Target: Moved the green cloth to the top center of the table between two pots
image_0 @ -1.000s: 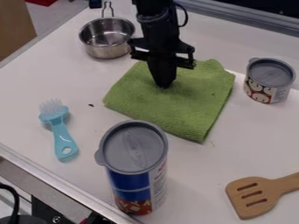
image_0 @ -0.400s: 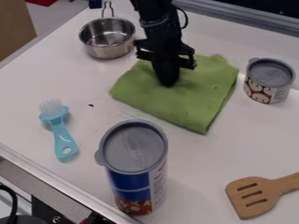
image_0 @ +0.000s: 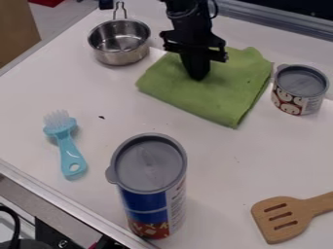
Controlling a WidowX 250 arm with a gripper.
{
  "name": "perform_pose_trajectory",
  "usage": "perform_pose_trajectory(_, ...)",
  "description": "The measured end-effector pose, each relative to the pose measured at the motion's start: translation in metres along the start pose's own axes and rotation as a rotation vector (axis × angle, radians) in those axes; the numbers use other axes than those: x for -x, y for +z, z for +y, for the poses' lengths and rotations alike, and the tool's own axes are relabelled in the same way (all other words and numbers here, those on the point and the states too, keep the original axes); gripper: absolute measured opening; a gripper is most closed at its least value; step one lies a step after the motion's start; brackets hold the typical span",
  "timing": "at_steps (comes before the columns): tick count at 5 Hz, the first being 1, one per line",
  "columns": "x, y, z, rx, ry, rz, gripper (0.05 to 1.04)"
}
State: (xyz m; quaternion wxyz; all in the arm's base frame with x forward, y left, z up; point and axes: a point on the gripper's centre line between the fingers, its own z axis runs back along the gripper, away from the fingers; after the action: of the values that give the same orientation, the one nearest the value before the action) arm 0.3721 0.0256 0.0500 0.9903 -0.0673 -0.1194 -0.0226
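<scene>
At the near edge of the white tabletop (image_0: 221,194), a tall cylindrical container with a blue and red label and a grey plastic lid (image_0: 149,165) stands upright; to the right of it, a light-brown wooden slotted spatula (image_0: 278,233) lies flat, its three-slotted blade directed inward and its handle crossing the right edge of the view; farther back on the left side, a light-blue plastic brush with pale bristles (image_0: 70,155) rests with its holed handle end toward the near edge and its bristle end away from it; a small dark speck (image_0: 101,116) is located beyond the brush, to its right; the green cloth (image_0: 228,97) lies spread on the far half of the tabletop, between the steel pot (image_0: 120,44) on the left and the short can with a grey lid and a red and white label (image_0: 300,90) on the right, one corner directed toward the near edge; the can is upright, just beside the cloth; the black two-finger gripper (image_0: 198,77) points downward, its tip at the cloth surface; whether it is open, closed or gripping the cloth cannot be told; the pot is upright, its wire handle directed toward the far side; a grey metal rail (image_0: 280,29) borders the far side.
</scene>
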Motion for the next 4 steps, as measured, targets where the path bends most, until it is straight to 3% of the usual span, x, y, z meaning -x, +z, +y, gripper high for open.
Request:
perform_pose_trajectory(1,-0.013,-0.003,-0.001,0.005,0.012,0.003,0.052)
perform_pose_trajectory(3,-0.044,-0.008,-0.002,-0.035,-0.002,-0.028,0.052)
perform_pose_trajectory(4,-0.048,-0.009,-0.003,-0.023,-0.005,-0.017,0.052)
